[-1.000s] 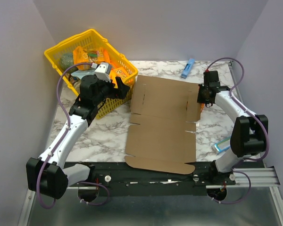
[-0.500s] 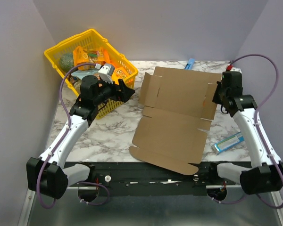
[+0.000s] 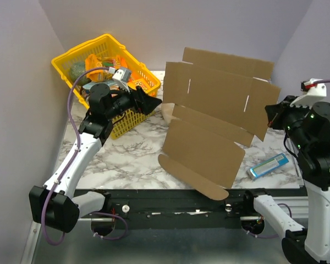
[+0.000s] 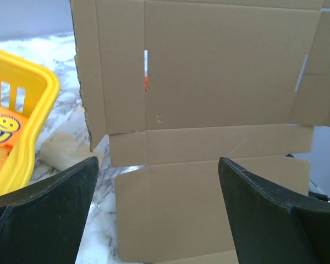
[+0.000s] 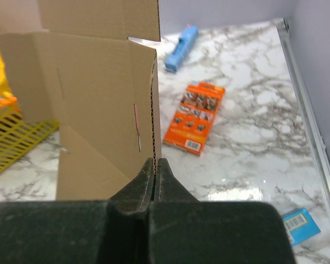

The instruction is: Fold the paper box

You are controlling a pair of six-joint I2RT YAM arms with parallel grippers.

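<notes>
The paper box (image 3: 217,104) is a flat brown die-cut cardboard sheet with flaps and slits. It stands lifted and tilted, its near flap (image 3: 192,176) resting by the table's front edge. My right gripper (image 3: 269,114) is shut on the sheet's right edge, the corrugated edge (image 5: 154,132) pinched between its fingers (image 5: 137,184). My left gripper (image 3: 153,102) is open and empty, level with the sheet's left edge and apart from it. In the left wrist view the sheet (image 4: 209,99) fills the space beyond the spread fingers (image 4: 55,203).
A yellow basket (image 3: 104,82) of groceries stands at the back left, under the left arm. A small orange printed snack box (image 5: 193,117) and a blue object (image 5: 180,41) lie behind the sheet. A blue packet (image 3: 268,165) lies at the front right.
My right gripper has risen and swung right and nearer, lifting the cardboard sheet from flat on the table to nearly upright. My left gripper has moved right toward the sheet's left edge.
</notes>
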